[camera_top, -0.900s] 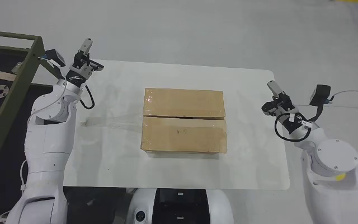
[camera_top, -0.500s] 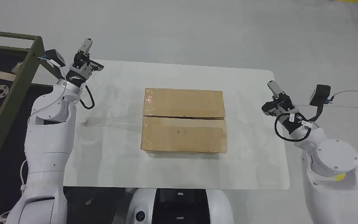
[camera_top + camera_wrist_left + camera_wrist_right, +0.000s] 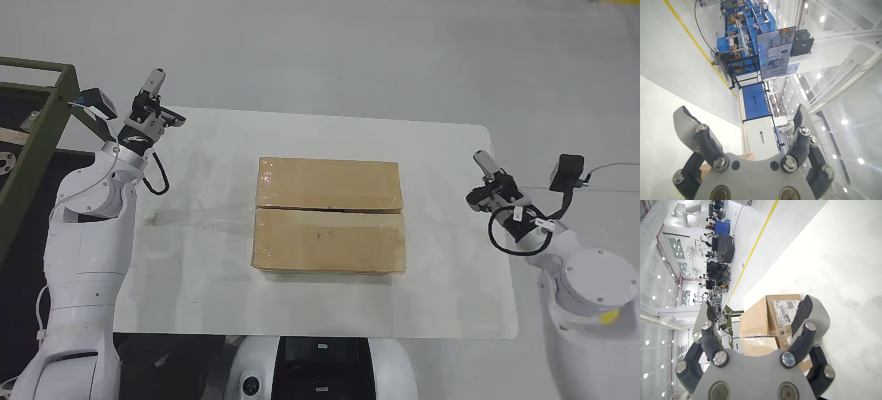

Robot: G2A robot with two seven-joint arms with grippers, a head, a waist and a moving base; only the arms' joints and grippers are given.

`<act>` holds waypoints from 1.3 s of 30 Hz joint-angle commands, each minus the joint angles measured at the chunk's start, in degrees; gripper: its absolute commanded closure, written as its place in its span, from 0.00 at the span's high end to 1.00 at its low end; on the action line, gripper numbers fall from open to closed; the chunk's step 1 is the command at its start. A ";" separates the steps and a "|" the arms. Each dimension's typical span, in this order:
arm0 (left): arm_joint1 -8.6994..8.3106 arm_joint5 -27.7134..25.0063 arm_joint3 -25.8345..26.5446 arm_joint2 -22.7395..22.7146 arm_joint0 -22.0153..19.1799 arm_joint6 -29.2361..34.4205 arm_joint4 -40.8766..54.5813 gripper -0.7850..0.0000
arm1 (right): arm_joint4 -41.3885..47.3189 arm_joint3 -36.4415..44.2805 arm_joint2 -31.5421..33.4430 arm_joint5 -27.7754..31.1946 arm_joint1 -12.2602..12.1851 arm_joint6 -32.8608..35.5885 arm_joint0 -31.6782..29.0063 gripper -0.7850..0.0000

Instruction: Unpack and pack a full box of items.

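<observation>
A brown cardboard box (image 3: 329, 214) with its two top flaps closed sits at the middle of the white table (image 3: 200, 280). My left gripper (image 3: 152, 103) is raised over the table's far left corner, open and empty, well apart from the box. My right gripper (image 3: 488, 178) is near the table's right edge, open and empty, a short way from the box's right side. In the right wrist view the box (image 3: 761, 321) lies beyond the open right gripper (image 3: 755, 311), its labelled end facing me. In the left wrist view the open left gripper (image 3: 740, 117) points out over the table edge.
A dark green cart (image 3: 35, 120) stands off the table's left side. A seam (image 3: 330, 209) runs between the box's two flaps. Bare table lies on all sides of the box.
My right gripper has shifted slightly toward the box and down the picture. The left arm and the box have not moved.
</observation>
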State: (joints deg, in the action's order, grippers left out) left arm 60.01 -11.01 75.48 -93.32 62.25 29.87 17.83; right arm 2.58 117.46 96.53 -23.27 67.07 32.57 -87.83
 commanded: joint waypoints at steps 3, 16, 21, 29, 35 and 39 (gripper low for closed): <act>0.00 0.00 0.00 0.00 0.00 0.00 0.00 1.00 | -1.85 -1.95 -0.87 1.86 -0.65 7.30 0.83 1.00; 0.00 0.00 0.00 0.00 0.00 0.00 0.00 1.00 | -3.45 -7.30 -6.99 11.84 -1.69 19.90 2.30 1.00; 0.00 0.00 0.00 0.00 0.00 0.00 0.00 1.00 | -3.02 -7.08 -8.79 13.25 -1.92 22.17 2.50 1.00; 0.00 0.00 0.00 0.00 0.00 0.00 0.00 1.00 | -2.11 -6.82 -11.24 14.84 -2.31 25.43 3.35 1.00; 0.00 0.00 0.00 0.00 0.00 0.00 0.00 1.00 | -0.35 -6.65 -11.48 16.11 -2.58 25.94 3.51 1.00; 0.00 0.00 0.00 0.00 0.00 0.00 0.00 1.00 | 1.55 -5.65 -10.61 17.38 -2.88 27.21 2.94 1.00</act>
State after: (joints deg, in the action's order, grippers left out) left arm 60.01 -11.01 75.48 -93.32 62.25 29.87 17.83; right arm 3.64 111.60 85.68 -6.14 64.26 59.46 -84.77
